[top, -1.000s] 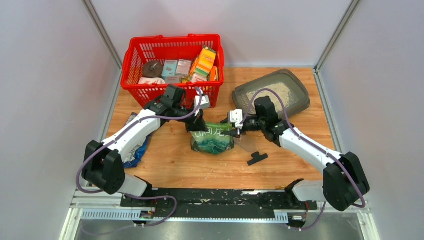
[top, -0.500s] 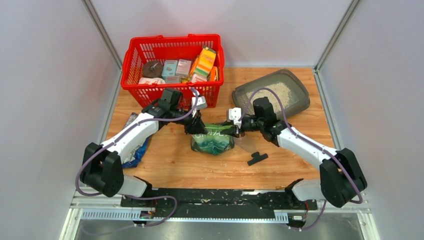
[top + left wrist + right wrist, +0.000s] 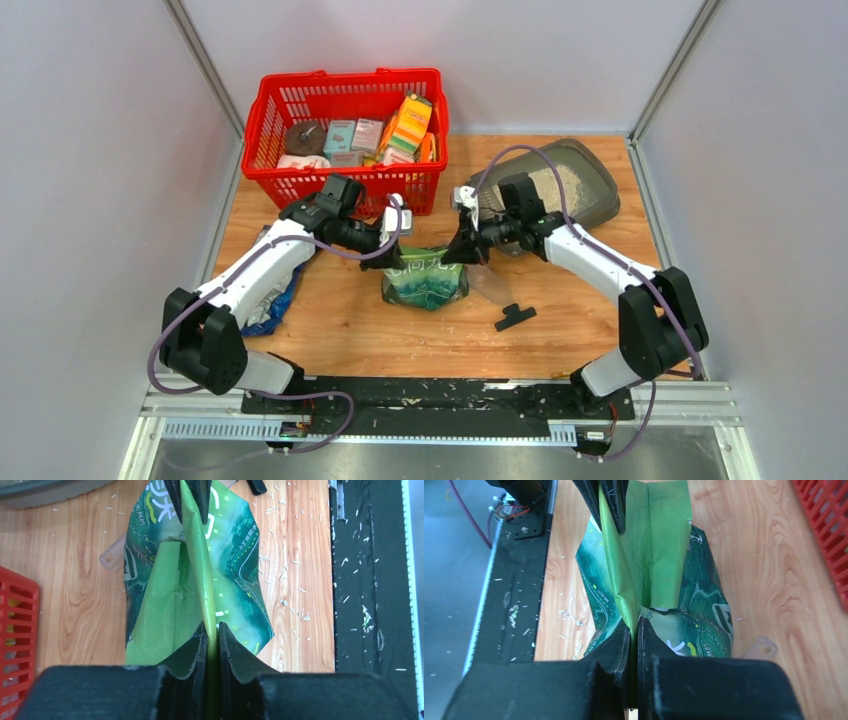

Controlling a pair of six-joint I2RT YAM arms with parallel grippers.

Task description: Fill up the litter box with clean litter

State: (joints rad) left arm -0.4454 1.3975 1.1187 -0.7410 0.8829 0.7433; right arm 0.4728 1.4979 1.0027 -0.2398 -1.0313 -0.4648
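Observation:
The dark grey litter box (image 3: 598, 205) sits at the back right of the table, with pale beige litter (image 3: 568, 183) spread inside it. A green-and-white pouch (image 3: 425, 280) stands at the table's middle. My left gripper (image 3: 397, 258) is shut on the pouch's top edge at its left end, seen in the left wrist view (image 3: 212, 635). My right gripper (image 3: 453, 253) is shut on the same top edge at its right end, seen in the right wrist view (image 3: 634, 630). The pouch (image 3: 195, 580) hangs stretched between both grippers (image 3: 649, 585).
A red mesh basket (image 3: 345, 135) of groceries stands at the back left. A blue-silver foil bag (image 3: 275, 300) lies under my left arm. A small black clip (image 3: 515, 317) and a clear plastic scoop (image 3: 492, 285) lie right of the pouch. Litter grains dot the wood (image 3: 295, 580).
The left gripper has moved slightly leftward along the pouch's top edge, and the right one has closed in place. The right arm's elbow has swung toward the litter box.

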